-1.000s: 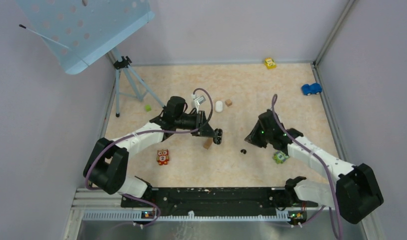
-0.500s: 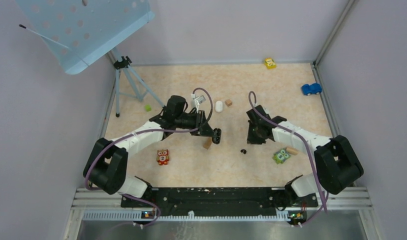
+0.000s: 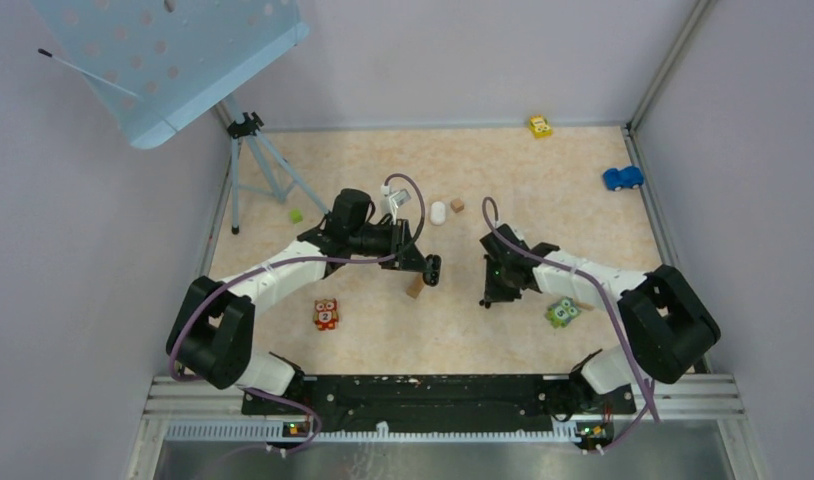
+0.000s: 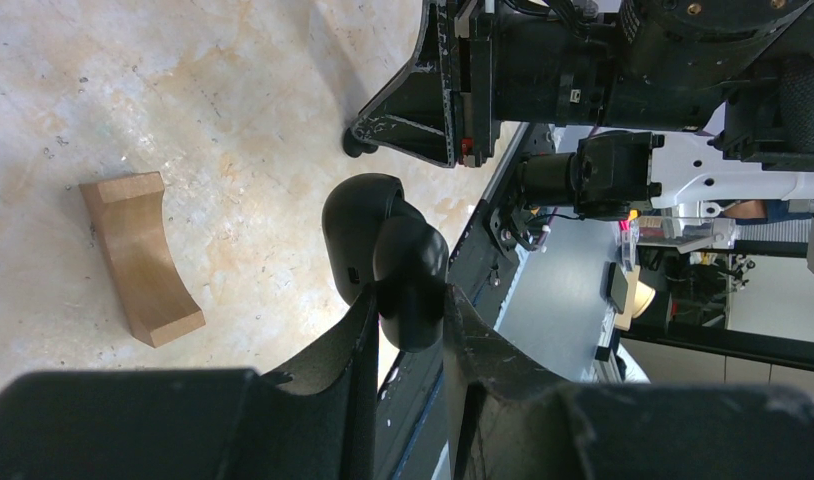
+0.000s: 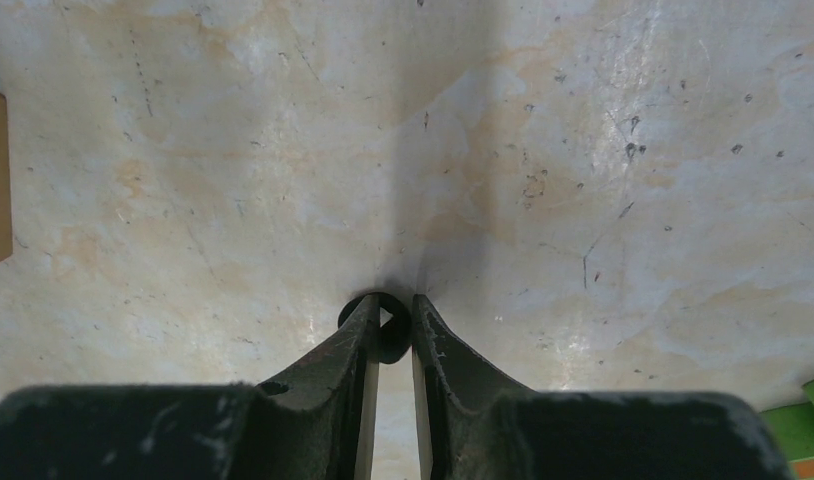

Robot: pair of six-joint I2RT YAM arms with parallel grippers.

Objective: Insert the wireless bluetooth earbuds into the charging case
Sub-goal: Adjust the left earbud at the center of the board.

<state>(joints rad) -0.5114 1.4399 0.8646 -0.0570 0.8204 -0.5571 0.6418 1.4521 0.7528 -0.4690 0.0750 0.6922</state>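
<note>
Between right end effector (image 5: 393, 306) tips: tiny rounded black earbud (image 5: 387, 345), mottled tabletop (image 5: 603, 150).

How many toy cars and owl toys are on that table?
Cars: 2, a small yellow toy car and a small blue toy car.
Owls: 2, an orange owl-faced toy and a green owl-faced toy.
Total: 4.

The left arm (image 3: 283, 270) and right arm (image 3: 595, 281) share white links, black joints and looping purple cables (image 3: 413, 183).

Charging case (image 4: 383, 235) in my left hand (image 4: 408, 300): smooth black plastic, slight gloss. Earbud (image 5: 389, 344) similar. Block (image 4: 140, 255): matt wood. Tabletop (image 5: 583, 150): scuffed sheen.
</note>
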